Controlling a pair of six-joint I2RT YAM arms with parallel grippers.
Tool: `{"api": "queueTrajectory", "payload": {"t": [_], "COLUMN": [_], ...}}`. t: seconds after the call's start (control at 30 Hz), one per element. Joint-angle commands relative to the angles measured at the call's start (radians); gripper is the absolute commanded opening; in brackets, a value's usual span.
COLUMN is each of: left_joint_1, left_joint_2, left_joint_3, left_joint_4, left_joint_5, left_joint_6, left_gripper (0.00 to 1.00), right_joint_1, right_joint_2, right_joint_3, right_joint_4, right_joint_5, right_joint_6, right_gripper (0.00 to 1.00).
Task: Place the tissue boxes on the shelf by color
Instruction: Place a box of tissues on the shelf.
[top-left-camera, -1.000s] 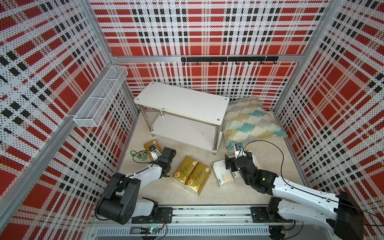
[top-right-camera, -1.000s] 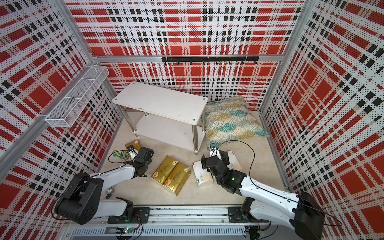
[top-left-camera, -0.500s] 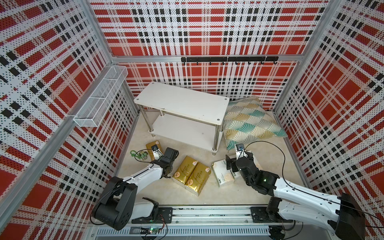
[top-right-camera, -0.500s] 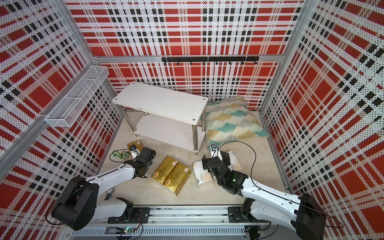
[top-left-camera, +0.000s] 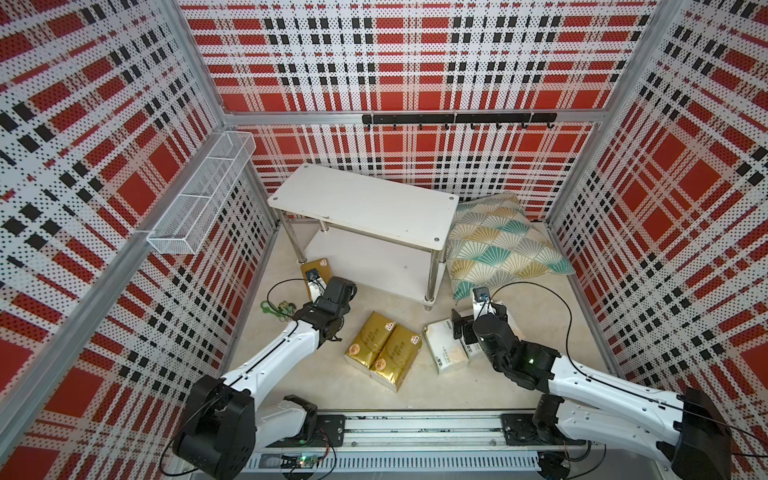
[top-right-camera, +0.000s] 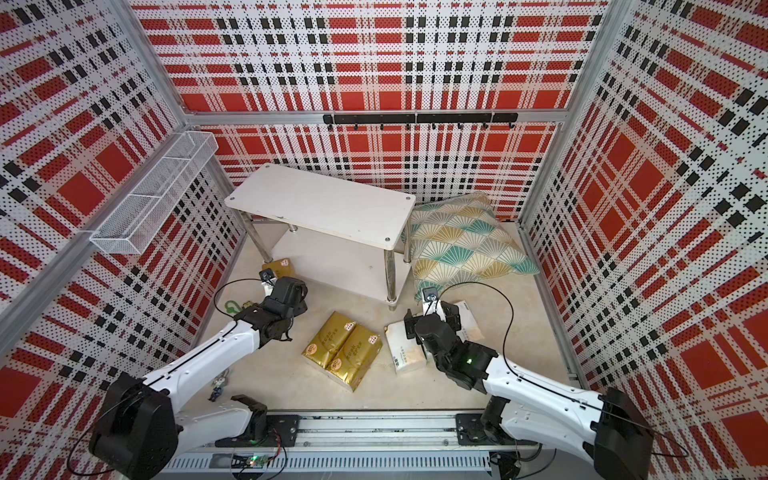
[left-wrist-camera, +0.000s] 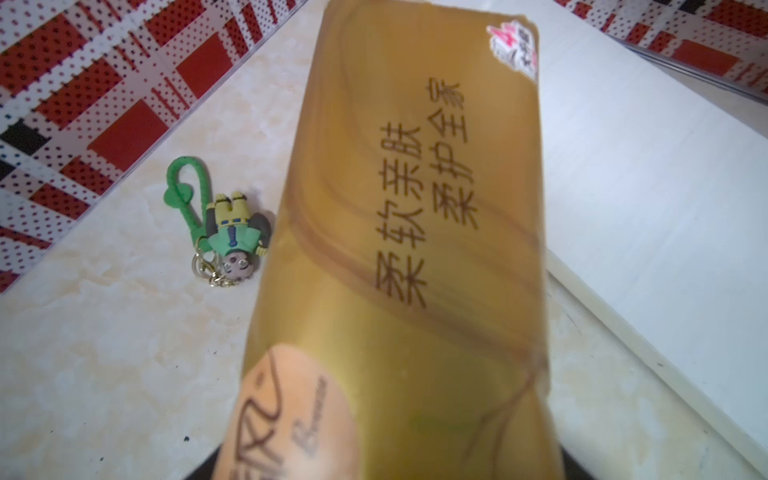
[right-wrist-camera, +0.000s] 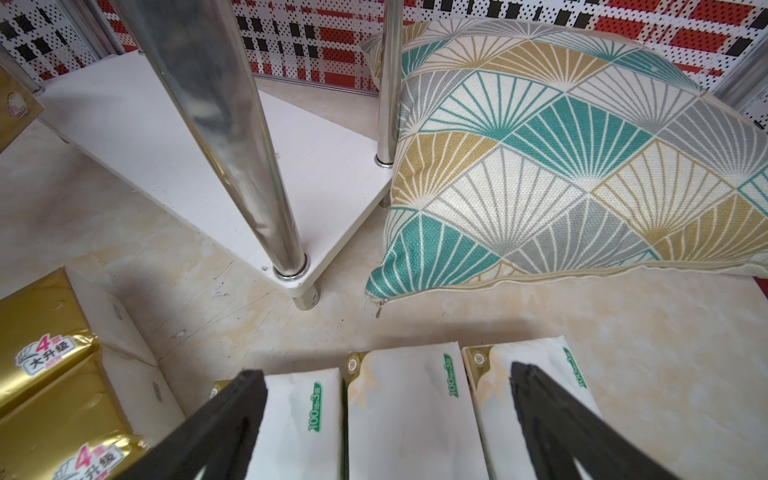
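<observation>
Gold pack (left-wrist-camera: 395, 249) pinched in my L gripper (top-left-camera: 319, 286), just by shelf (top-left-camera: 365, 203) near leg on my L side, next to green keychain (left-wrist-camera: 232, 232). Two more gold packs (top-left-camera: 384, 351) lie touching, mid tabletop (top-left-camera: 415, 386). My R gripper (right-wrist-camera: 386, 372) is spread wide over three white packs (right-wrist-camera: 411, 424), side by side nr pillow (right-wrist-camera: 561, 166).
</observation>
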Motion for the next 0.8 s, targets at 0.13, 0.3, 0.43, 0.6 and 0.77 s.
{"api": "queueTrajectory", "payload": {"t": [0.13,0.3,0.43,0.6,0.77], "left_joint_1": [-0.005,0.042,0.103,0.188,0.276], "left_joint_2": [0.017,0.07,0.116,0.176,0.181], "left_joint_3": [0.08,0.118,0.167,0.231,0.222], "left_joint_4": [0.004,0.093,0.146,0.15,0.197], "left_joint_5": [0.084,0.191,0.286,0.371,0.489], "left_joint_6": [0.191,0.363,0.455,0.563,0.634], "left_gripper": [0.68,0.7,0.69,0.68,0.68], "right_joint_1": [0.008,0.009,0.009,0.008,0.009], "right_joint_2": [-0.017,-0.011,-0.026,-0.04,-0.035], "right_joint_3": [-0.019,-0.013,-0.017,-0.022,-0.026], "right_joint_4": [0.011,0.014,0.019,0.022,0.028], "right_joint_5": [0.019,0.021,0.026,0.03,0.027], "right_joint_6": [-0.004,-0.011,-0.01,-0.012,-0.013], "right_gripper": [1.0,1.0,1.0,1.0,1.0]}}
